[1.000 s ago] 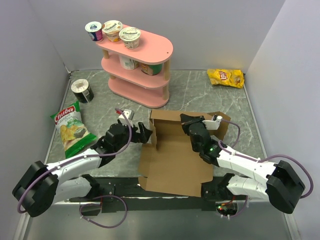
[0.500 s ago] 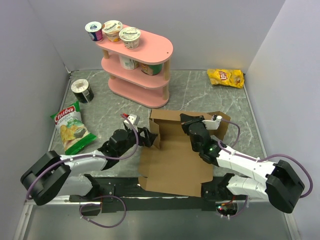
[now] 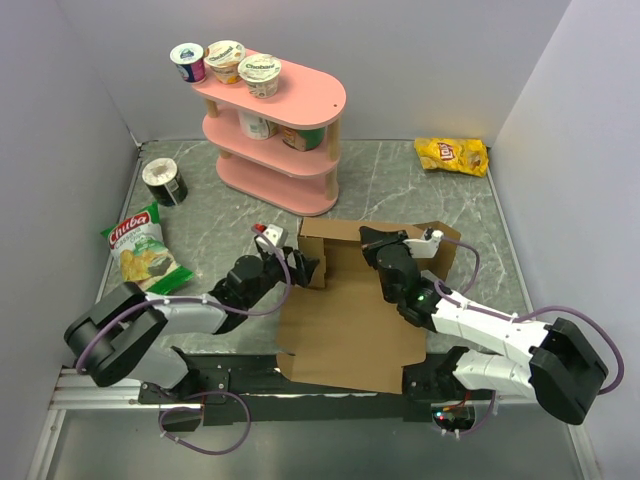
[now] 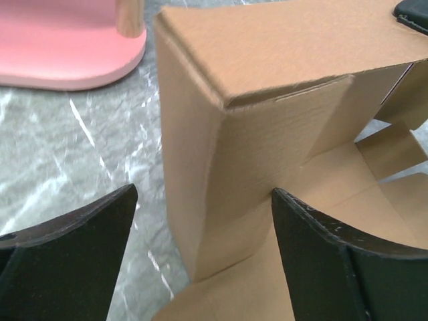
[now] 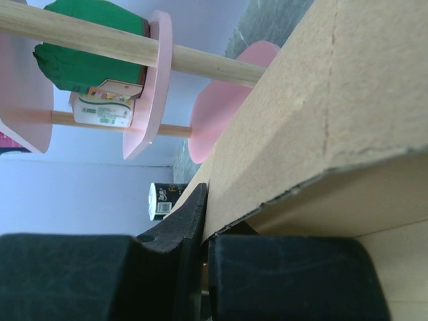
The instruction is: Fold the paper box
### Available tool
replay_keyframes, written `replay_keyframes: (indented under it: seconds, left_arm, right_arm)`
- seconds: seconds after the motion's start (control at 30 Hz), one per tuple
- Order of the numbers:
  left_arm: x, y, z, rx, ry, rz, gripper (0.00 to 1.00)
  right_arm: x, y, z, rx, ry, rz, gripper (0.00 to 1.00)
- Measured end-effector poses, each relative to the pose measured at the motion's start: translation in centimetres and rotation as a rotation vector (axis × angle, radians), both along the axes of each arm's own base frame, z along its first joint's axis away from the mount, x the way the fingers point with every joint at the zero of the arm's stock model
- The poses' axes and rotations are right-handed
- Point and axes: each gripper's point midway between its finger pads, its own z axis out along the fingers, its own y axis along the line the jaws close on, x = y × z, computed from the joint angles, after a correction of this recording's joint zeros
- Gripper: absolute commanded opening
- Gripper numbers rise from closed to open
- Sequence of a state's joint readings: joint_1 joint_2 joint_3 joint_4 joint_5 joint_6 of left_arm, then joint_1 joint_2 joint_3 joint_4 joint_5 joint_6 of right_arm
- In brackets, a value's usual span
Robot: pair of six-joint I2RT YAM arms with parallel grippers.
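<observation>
The paper box (image 3: 350, 320) is a brown cardboard sheet lying flat in the middle of the table, with its back wall and left flap raised. My left gripper (image 3: 305, 268) stands open at the back left corner. In the left wrist view the upright corner (image 4: 227, 154) sits between the two black fingers (image 4: 73, 261), and the right finger touches the cardboard. My right gripper (image 3: 372, 240) is shut on the raised back wall. In the right wrist view the right gripper (image 5: 206, 227) pinches that wall's edge (image 5: 321, 100).
A pink three-tier shelf (image 3: 275, 130) with yogurt cups stands just behind the box. A black can (image 3: 164, 181) and a green chip bag (image 3: 140, 255) lie at the left, and a yellow chip bag (image 3: 452, 155) at the back right. Walls enclose the table.
My left arm has reached forward and right, so its open jaws now straddle the box's back left corner and have narrowed slightly. The right gripper has kept its hold on the back wall.
</observation>
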State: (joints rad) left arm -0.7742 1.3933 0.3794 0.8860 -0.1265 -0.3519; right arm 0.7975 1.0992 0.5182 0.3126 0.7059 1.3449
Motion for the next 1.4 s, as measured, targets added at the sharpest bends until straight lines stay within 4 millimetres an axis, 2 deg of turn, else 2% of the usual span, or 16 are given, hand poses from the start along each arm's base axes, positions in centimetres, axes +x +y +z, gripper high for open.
replay_keyframes:
  seconds: [0.13, 0.3, 1.03, 1.3, 1.4]
  left_arm:
    - [0.4, -1.2, 0.1, 0.037, -0.028, -0.017, 0.81]
    - [0.3, -1.7, 0.1, 0.073, -0.055, -0.01, 0.76]
    - [0.3, -2.0, -0.4, 0.138, -0.094, -0.004, 0.69]
    - [0.1, -2.1, -1.3, 0.162, -0.083, 0.001, 0.68]
    - [0.4, -1.5, -1.7, 0.186, -0.077, 0.028, 0.67]
  right_arm:
    - [0.0, 0.0, 0.0, -0.003, 0.0, 0.0, 0.03]
    - [0.1, 0.1, 0.2, -0.014, 0.013, 0.004, 0.03]
    - [-0.6, -0.3, 0.2, -0.04, 0.045, 0.017, 0.04]
    - [-0.7, -0.3, 0.2, -0.048, 0.056, 0.02, 0.04]
    - [-0.8, -0.2, 0.6, -0.049, 0.059, 0.032, 0.04]
